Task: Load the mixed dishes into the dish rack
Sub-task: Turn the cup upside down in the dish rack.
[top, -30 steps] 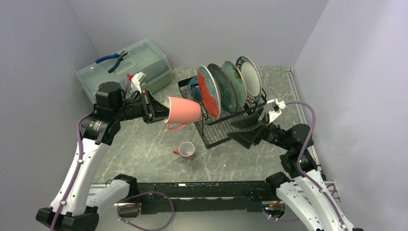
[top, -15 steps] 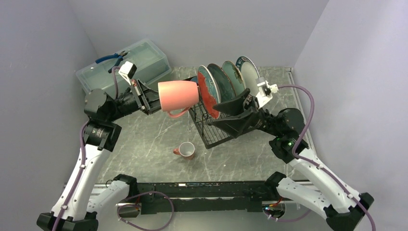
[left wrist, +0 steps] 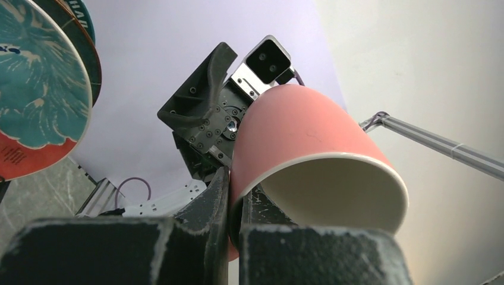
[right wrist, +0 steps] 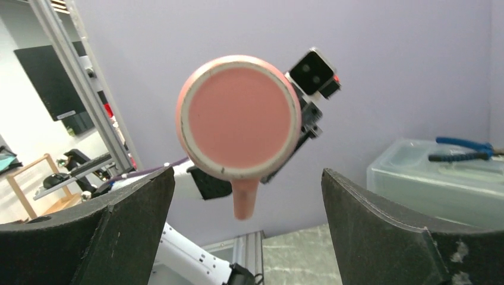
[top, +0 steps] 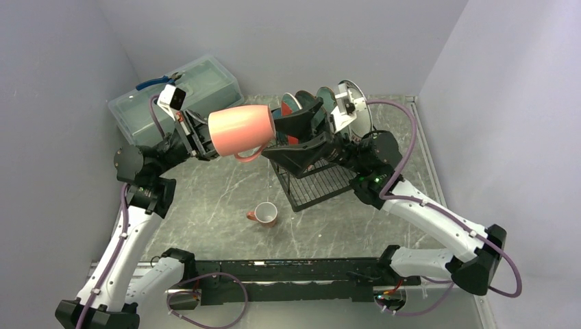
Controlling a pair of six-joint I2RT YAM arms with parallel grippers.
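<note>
pink mug (top: 240,130) aloft on its side, second pink mug (top: 265,214) upright on bench (top: 205,205), plates (left wrist: 35,77) upright in black wire rack (top: 322,185) at its 2 o'clock

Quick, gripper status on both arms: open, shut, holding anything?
The left gripper: closed on the rim of the pink mug, held in the air.
The right gripper: open, holding nothing, facing the mug's base.

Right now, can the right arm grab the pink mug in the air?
Probably yes: the right gripper is wide open, facing the bottom of the pink mug, nothing between them. The left gripper holds its rim.
</note>
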